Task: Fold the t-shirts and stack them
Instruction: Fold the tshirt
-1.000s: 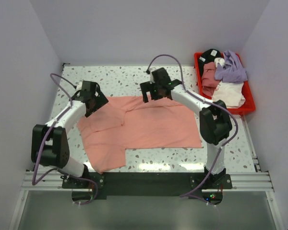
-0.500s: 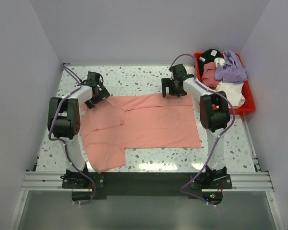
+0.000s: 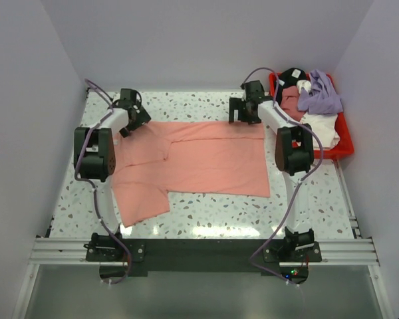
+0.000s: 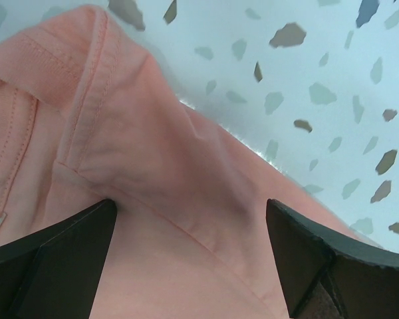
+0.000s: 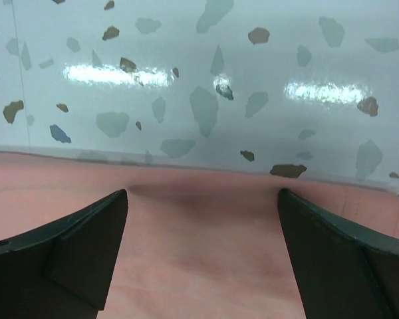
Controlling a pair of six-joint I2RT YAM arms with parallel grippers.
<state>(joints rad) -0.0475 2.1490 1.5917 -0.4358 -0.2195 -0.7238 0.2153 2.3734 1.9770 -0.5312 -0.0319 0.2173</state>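
1. Both arms have stretched away from their bases over the last second. Your left gripper (image 3: 133, 116) and right gripper (image 3: 245, 111) now sit over the far part of the table (image 3: 213, 216), further out than before.
2. The pink shirt (image 3: 199, 159) has slid outward with them. Its far edge lies straighter, and the sleeve nearest the bases has drawn back from the table's front edge.
3. Your left gripper's jaws are spread wide and hold nothing. Its dark fingers (image 4: 53, 259) straddle a stitched hem and seam of the shirt, with cloth directly beneath and between them.
4. Your right gripper's jaws are also spread wide and hold nothing. Its fingers (image 5: 73, 246) flank the shirt's straight edge, with bare speckled table just beyond the tips.
5. You cannot tell whether either gripper's fingertips press on the cloth or only hover. From above, the gripper bodies cover them.
6. Just to the right of your right gripper, a red bin (image 3: 346, 147) holds other shirts (image 3: 319, 96) in lavender, rose, white and black. They are heaped and overlapping, so their outlines are hard to separate.
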